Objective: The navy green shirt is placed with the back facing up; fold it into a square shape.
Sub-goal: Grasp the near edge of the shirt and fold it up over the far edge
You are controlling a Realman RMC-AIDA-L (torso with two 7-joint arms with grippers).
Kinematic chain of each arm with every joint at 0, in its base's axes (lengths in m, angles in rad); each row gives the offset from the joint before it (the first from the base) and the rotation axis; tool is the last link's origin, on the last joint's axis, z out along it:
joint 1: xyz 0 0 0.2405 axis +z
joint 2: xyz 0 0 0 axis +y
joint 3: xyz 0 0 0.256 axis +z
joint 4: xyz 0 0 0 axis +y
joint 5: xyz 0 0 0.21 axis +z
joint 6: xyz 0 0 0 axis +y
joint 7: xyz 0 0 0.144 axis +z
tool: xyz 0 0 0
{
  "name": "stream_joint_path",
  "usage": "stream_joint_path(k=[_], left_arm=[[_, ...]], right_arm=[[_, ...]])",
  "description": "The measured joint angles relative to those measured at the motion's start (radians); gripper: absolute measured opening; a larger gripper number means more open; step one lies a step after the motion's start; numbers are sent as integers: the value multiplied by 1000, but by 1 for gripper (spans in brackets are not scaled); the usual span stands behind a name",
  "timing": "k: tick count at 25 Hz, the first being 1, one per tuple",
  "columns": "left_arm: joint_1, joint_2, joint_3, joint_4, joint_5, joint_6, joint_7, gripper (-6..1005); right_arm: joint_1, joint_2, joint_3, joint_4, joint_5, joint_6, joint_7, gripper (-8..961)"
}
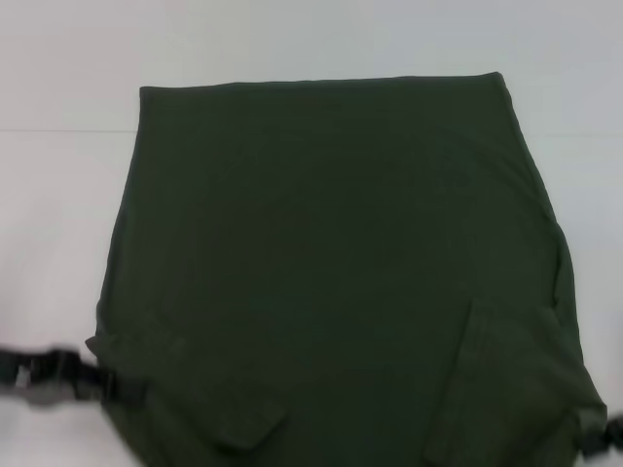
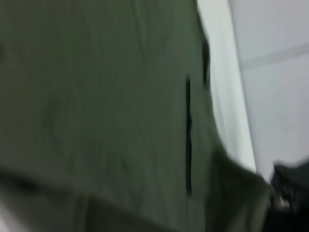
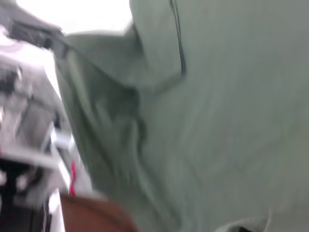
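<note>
We had the navy green shirt (image 1: 331,263) spread on the counter (image 1: 58,195), our left gripper (image 1: 122,387) and right gripper (image 1: 596,435) at its near corners (grasp state untellable), presumably ready to fold.

We see the navy green shirt (image 2: 96,111) filling most of the left wrist view, its dark olive fabric smooth and matte. A thin dark line (image 2: 188,135) runs along the cloth near its edge, where one layer seems to lie over another. A broad fold crosses the cloth near one corner of the picture. Past the shirt's edge lies a pale table (image 2: 275,96), with a faint grey seam (image 2: 273,57) crossing it. At one corner of the picture a black object (image 2: 292,181) sits just beside the shirt's edge; we cannot tell what it is.
</note>
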Motion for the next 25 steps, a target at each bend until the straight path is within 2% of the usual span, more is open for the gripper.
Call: stream_joint_path(k=[3,6,7,12,15,22,25], left_arm=[[-4,4,-86,0,-55,-66,-25,13],[-1,4,-117,-1,-94,-107,-28,13],[8,4,-140,-12,-154,-165,-29,13],[25,1,-155,-67,-282,-281,-15,13],[26,-7,-155,-106,-337,-356,13,13],[23,-33,-152,-173,-442,-513,94,13],[9,-52,-152,-182,-465,-580,148,13]], right_arm=[[-9,-16,88,-1,52,23,-2,54],[-20,-27,173,-1,106,65,-2,54],[-23,-28,198,-1,121,76,-3,54],[-43,-26,279,3,225,178,-5,54],[-56,-10,285,8,300,260,-11,54],[-59,55,277,14,385,468,-44,53],[-48,82,273,17,391,553,-67,53]])
